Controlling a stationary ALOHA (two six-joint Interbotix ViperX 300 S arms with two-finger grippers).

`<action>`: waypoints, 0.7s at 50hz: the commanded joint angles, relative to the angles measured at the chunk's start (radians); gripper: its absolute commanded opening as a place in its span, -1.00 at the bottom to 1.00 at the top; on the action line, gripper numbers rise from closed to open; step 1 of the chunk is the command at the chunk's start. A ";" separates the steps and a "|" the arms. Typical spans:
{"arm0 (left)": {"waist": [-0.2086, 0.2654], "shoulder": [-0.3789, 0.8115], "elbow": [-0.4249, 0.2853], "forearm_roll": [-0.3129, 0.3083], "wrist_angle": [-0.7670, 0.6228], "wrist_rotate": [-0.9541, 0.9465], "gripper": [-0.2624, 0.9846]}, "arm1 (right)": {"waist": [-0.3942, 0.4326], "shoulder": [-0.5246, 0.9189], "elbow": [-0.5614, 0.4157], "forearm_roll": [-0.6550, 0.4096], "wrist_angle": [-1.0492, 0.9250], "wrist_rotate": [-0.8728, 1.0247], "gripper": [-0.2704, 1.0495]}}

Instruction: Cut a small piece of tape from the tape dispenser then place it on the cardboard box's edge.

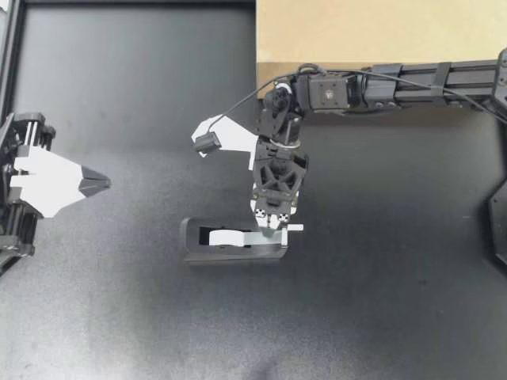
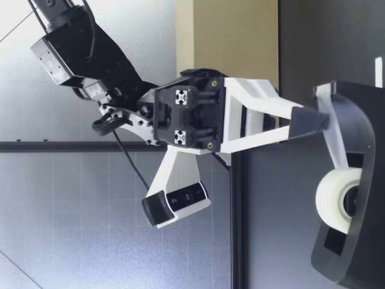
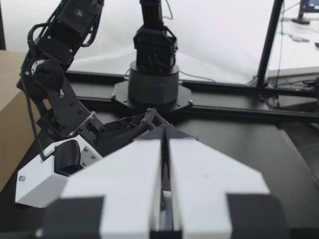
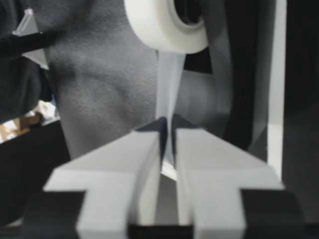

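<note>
The black tape dispenser (image 1: 234,241) lies mid-table with its white roll (image 2: 337,198) showing. My right gripper (image 1: 275,226) reaches down onto the dispenser's cutter end. Its fingers are closing on the free tape strip (image 4: 169,84), which runs from the roll (image 4: 164,25) in between the fingertips (image 4: 149,137). A little above the table, my right gripper (image 2: 322,123) closes on the tape strip (image 2: 337,150) at the top of the dispenser (image 2: 361,114). The cardboard box (image 1: 380,32) lies at the table's far side, behind the right arm. My left gripper (image 1: 99,184) hovers at the left, shut and empty.
The right arm's white wrist camera (image 1: 207,141) sticks out toward the left above the dispenser. The other arm's base (image 3: 154,84) stands ahead of the left gripper (image 3: 164,142). A black frame part (image 1: 497,226) sits at the right table edge.
</note>
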 commanded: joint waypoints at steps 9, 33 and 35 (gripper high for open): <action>-0.002 0.006 -0.009 -0.002 -0.009 0.000 -0.78 | 0.005 -0.049 -0.023 0.006 0.017 -0.002 -0.69; -0.003 0.006 -0.009 -0.002 -0.008 -0.002 -0.78 | 0.002 -0.109 0.005 0.009 0.037 0.002 -0.72; -0.002 0.005 -0.008 -0.002 -0.008 -0.002 -0.78 | 0.000 -0.117 0.015 0.009 0.035 0.002 -0.72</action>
